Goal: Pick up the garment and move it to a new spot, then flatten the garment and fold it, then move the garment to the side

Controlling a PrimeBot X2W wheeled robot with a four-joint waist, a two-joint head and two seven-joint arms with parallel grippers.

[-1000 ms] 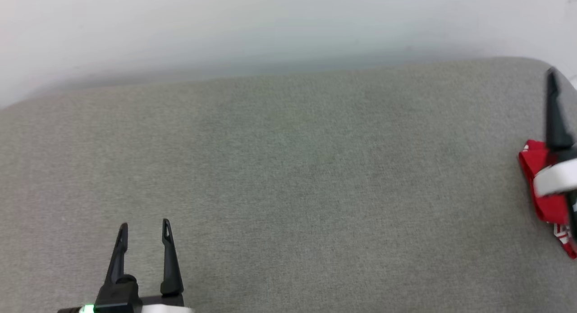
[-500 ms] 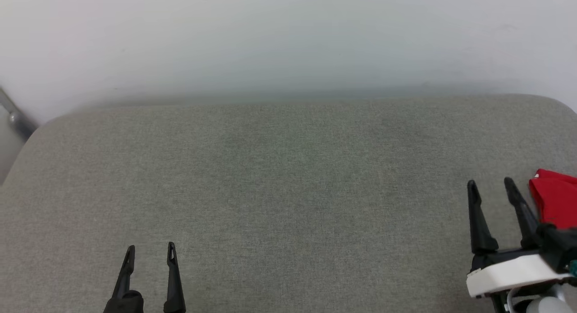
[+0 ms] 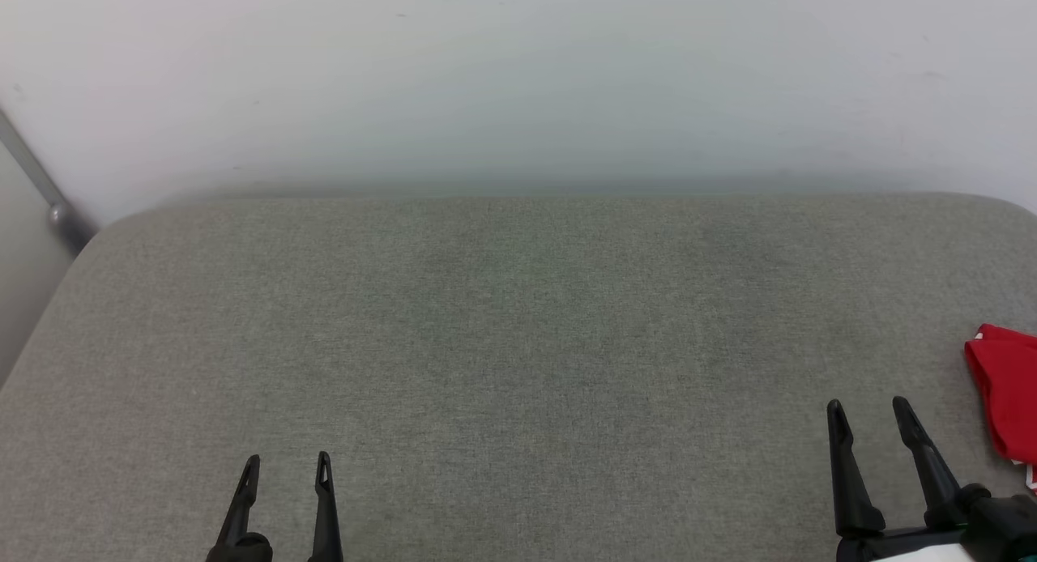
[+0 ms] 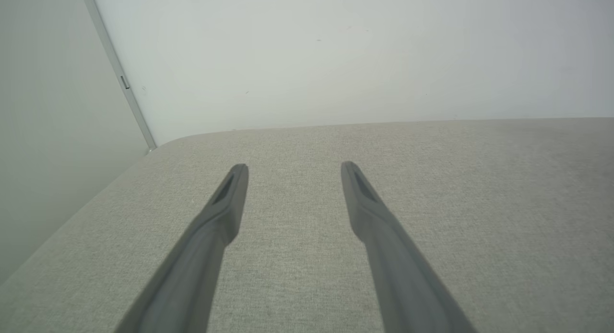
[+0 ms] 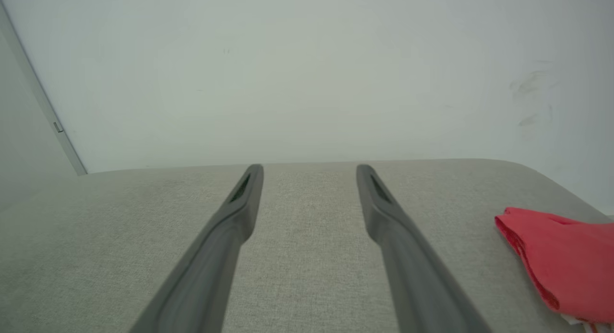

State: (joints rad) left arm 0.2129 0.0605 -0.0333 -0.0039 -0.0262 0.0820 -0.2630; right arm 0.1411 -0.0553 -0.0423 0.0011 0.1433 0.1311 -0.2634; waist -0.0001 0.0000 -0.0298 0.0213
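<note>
The garment [image 3: 1009, 392] lies folded as a red bundle at the right edge of the grey fabric surface [image 3: 518, 343]; its lettering is hidden. In the right wrist view the garment [image 5: 561, 261] rests to the right of my fingers, apart from them. My right gripper [image 3: 868, 410] is open at the lower right, a little left of the garment, holding nothing. At the lower left, my left gripper [image 3: 288, 465] is open too, with bare fabric between its fingers. Both point toward the far wall.
A pale wall [image 3: 518, 76] rises just behind the fabric surface. A grey metal strip [image 3: 44, 193] runs down the wall at the far left corner. The surface's left edge [image 3: 40, 319] drops off beside it.
The head camera has swung, shifting the whole scene. My right gripper has come off the garment and drawn back to the lower right, open. The left gripper holds its pose.
</note>
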